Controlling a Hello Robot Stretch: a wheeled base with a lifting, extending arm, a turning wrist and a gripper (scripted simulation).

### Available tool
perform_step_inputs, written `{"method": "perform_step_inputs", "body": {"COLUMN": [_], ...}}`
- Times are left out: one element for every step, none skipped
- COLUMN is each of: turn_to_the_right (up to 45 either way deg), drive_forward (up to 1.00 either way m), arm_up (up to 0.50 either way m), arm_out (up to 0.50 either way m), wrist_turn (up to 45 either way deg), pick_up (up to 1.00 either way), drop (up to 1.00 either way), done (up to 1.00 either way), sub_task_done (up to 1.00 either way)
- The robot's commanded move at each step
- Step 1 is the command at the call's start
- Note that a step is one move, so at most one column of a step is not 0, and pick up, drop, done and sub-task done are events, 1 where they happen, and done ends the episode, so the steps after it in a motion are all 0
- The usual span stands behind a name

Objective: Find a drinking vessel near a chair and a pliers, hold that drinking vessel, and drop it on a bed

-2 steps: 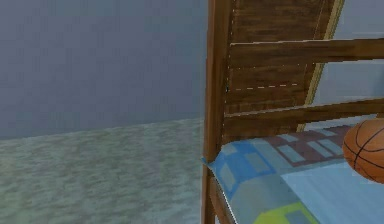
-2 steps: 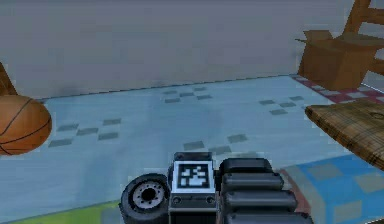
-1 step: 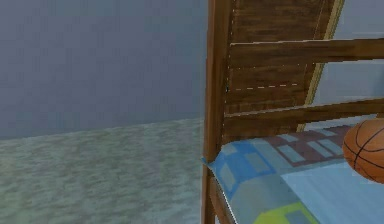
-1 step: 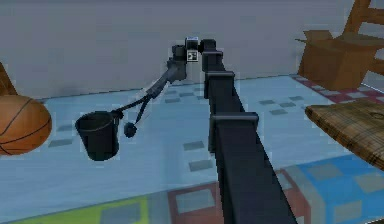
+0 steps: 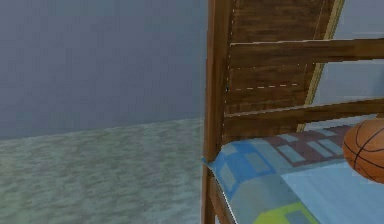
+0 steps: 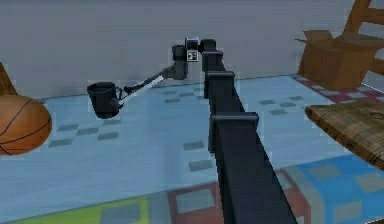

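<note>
1. Where the gripper [image 6: 120, 97] ends, a dark mug [image 6: 101, 99] with an open top sits at the fingertips, seen against the far part of the bed [image 6: 150, 140], close to the wall behind the bed.
2. The two thin fingers [image 6: 150, 82] slope down toward the mug. The bed's cover lies directly behind the mug, so it cannot be told whether the mug hangs clear of the bed or rests on it, nor whether the gripper holds it.
3. The arm [image 6: 235, 140], a dark square bar, reaches out across the bed; one white marked square stands at its far end above the bed.
4. The bed's cover is pale blue with coloured blocks.
5. An orange basketball [image 6: 20, 125] lies on the bed, apart from the mug; the forward view shows it on the bed [image 5: 300, 185] as a ball [image 5: 368, 148] just beside the wooden slatted frame [image 5: 270, 70] at the bed's end.
6. A cardboard box [image 6: 335, 58] with raised flaps stands on the bed, at its far corner.
7. Grey-green floor [image 5: 100, 170] and a blue-grey wall [image 5: 100, 60] lie beside the bed's frame.
</note>
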Motion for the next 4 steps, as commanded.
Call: {"method": "perform_step_inputs", "body": {"turn_to_the_right": [0.0,0.0,0.0,0.0], "drive_forward": [0.0,0.0,0.0,0.0], "arm_up": [0.0,0.0,0.0,0.0], "arm_out": [0.0,0.0,0.0,0.0], "wrist_turn": [45.0,45.0,12.0,0.0], "pick_up": [0.0,0.0,0.0,0.0], "drop": [0.0,0.0,0.0,1.0], "done": [0.0,0.0,0.0,0.0], "sub_task_done": [0.0,0.0,0.0,0.0]}}
